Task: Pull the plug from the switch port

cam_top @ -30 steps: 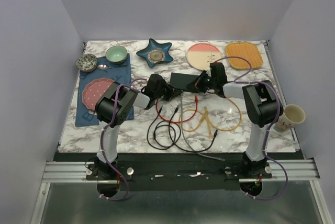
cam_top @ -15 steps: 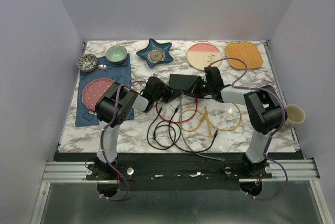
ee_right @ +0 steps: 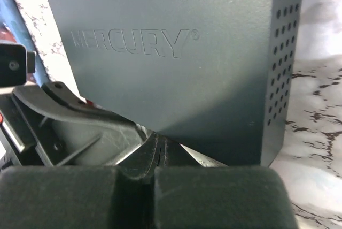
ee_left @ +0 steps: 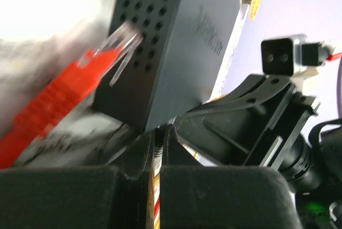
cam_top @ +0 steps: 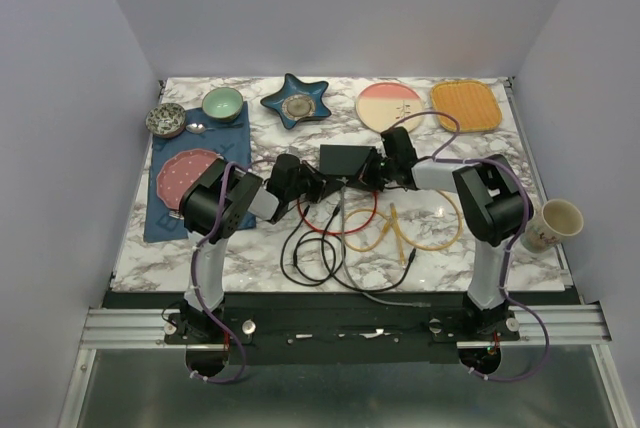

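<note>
The switch [cam_top: 345, 160] is a flat matte-black box at mid table. In the right wrist view its top [ee_right: 176, 58] reads MERCURY. My left gripper [cam_top: 320, 185] sits at its near left corner. In the left wrist view this gripper [ee_left: 157, 132] is shut to a thin slit, and a ribbed grey plug boot [ee_left: 153, 151] shows pinched in it. A loose red cable with a clear plug [ee_left: 115, 44] leans on the switch's perforated side [ee_left: 160, 42]. My right gripper [cam_top: 372, 173] is shut and empty, with its tips [ee_right: 160, 143] at the switch's near right edge.
Red [cam_top: 335, 220], yellow [cam_top: 420, 233] and black [cam_top: 305, 260] cables lie looped in front of the switch. A blue star dish [cam_top: 296, 100], a pink plate [cam_top: 388, 106] and an orange tray [cam_top: 466, 105] stand behind. A blue mat [cam_top: 190, 173] lies at the left, a cup [cam_top: 556, 220] at the right edge.
My right gripper has moved slightly left and down, still at the switch's right edge. The switch has shifted slightly left. My left gripper has stayed at the switch's left corner.
</note>
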Controlling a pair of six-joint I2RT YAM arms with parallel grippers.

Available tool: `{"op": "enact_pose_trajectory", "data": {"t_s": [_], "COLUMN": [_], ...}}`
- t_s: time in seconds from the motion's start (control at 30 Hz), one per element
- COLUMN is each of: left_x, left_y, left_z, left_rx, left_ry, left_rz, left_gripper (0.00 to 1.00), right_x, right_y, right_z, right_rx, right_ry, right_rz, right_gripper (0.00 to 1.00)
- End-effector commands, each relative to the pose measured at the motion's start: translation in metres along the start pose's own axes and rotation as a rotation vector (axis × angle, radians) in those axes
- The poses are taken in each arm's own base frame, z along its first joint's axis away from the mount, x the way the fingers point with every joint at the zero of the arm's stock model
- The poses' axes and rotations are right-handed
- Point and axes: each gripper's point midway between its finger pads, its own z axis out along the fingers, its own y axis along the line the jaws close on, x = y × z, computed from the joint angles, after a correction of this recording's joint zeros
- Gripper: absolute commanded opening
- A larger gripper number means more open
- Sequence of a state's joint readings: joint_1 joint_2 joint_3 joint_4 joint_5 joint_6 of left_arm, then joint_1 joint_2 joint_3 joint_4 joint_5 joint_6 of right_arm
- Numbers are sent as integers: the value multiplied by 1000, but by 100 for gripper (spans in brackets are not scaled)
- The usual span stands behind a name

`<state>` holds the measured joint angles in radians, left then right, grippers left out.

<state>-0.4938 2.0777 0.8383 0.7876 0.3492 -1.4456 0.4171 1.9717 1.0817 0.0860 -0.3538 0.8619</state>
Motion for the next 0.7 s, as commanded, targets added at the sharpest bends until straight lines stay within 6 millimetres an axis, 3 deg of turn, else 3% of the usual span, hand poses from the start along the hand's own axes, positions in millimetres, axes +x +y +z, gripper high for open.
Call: {"op": "enact_pose_trajectory", "data": {"t_s": [0.0, 0.17, 0.27, 0.33, 0.37, 0.43, 0.57, 0.63, 0.67], "left_x": [24, 29, 27, 24, 20, 15, 4, 3, 1], "left_y": [87, 94, 84, 68, 60, 36, 27, 32, 32], "left_z": [-22, -29, -34, -41, -45, -58, -86, -102, -106], "left_rx": [-263, -278, -254, -228, -213, -189, -263, -307, -315], "left_ry": [66, 74, 61, 45, 30, 1, -71, -94, -107], "left_rz": [-35, -32, -16, 20, 39, 86, 220, 238, 245], "left_gripper": [0, 0, 0, 0, 0, 0, 0, 0, 5], "right_x": [-8, -12, -12, -15, -18, -24, -25, -20, -17], "right_y": [-3, 2, 3, 4, 13, 13, 18, 14, 11], "right_z": [9, 12, 6, -5, -21, -38, -76, -88, -89], "right_rx": [30, 23, 20, 28, 1, 18, 9, 12, 18], "right_ry": [-17, -21, -27, -67, -109, -176, -261, -278, -276], "right_rz": [-3, 4, 3, -10, -32, -53, -119, -134, -148], "right_gripper": [1, 1, 1, 1, 1, 1, 3, 13, 17]}}
